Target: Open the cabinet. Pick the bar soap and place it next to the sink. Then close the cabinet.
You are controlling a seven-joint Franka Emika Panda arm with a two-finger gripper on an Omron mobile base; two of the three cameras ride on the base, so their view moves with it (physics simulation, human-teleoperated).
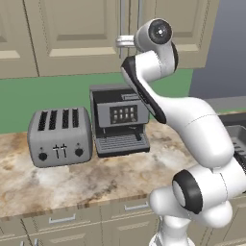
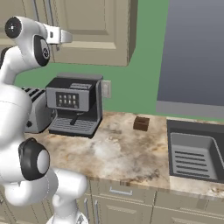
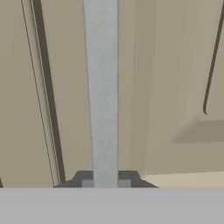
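Your gripper (image 3: 106, 183) clamped on the silver handle (image 3: 101, 87) at frame centre, cabinet (image 1: 72, 38) doors shut across the top, sink (image 2: 194, 155) lower right on the surface (image 2: 122, 153).

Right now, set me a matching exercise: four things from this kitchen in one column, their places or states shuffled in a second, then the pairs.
1. toaster
2. coffee machine
3. brown block
4. cabinet handle

a. on the counter near the sink
b. clamped between the fingers
c. leftmost appliance
d. between the toaster and the brown block

Pairs: 1-c, 2-d, 3-a, 4-b
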